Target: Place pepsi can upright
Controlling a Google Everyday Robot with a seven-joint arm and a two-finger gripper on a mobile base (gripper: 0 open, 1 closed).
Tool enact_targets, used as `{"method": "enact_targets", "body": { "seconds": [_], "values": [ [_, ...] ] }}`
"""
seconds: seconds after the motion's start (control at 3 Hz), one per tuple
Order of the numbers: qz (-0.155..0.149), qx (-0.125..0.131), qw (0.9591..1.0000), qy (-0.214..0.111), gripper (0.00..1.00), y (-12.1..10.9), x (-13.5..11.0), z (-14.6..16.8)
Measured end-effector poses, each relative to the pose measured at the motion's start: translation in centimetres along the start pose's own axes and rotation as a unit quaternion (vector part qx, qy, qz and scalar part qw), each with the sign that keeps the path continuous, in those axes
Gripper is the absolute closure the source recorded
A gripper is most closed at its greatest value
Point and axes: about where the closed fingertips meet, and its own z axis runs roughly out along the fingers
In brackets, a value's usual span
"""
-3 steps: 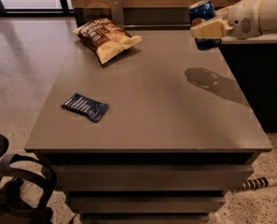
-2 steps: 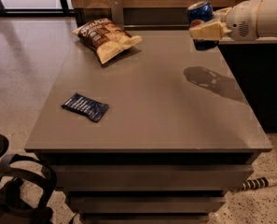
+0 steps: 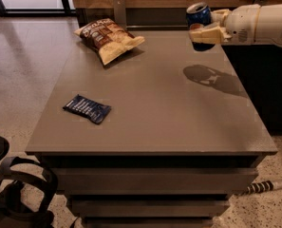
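Clearly in the air, not yet set down: small dark-blue cylindrical pepsi can [image 3: 198,14] with silver top, nearly upright above the far right corner of the flat grey table [image 3: 150,103]. Clamped around its lower body by the cream two-finger gripper [image 3: 203,26], probably to keep the silver end upward for lowering. Well apart at left: crumpled brown chip bag [image 3: 108,38], flat dark-blue snack packet [image 3: 87,108].

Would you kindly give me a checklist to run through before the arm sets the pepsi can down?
1. Grip: the gripper holds the pepsi can, jaws closed around it: ok.
2. Orientation: silver end on top, roughly upright: ok.
3. Position: above the far right part of the table: ok.
4. Landing spot: only a shadow there: ok.
5. Clearance: chip bag and blue packet lie far to the left: ok.
6. Height left above the tabletop: cannot tell.
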Motion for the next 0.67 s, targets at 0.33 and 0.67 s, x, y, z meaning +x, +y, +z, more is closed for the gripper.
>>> {"method": "enact_targets", "body": {
  "seconds": [0.33,0.67],
  "values": [
    [-0.005,-0.007,0.9998,-0.016,1.00,0.1,0.7,0.2],
    [-0.001,-0.007,0.9993,-0.038,1.00,0.5,1.9,0.2]
  ]
}}
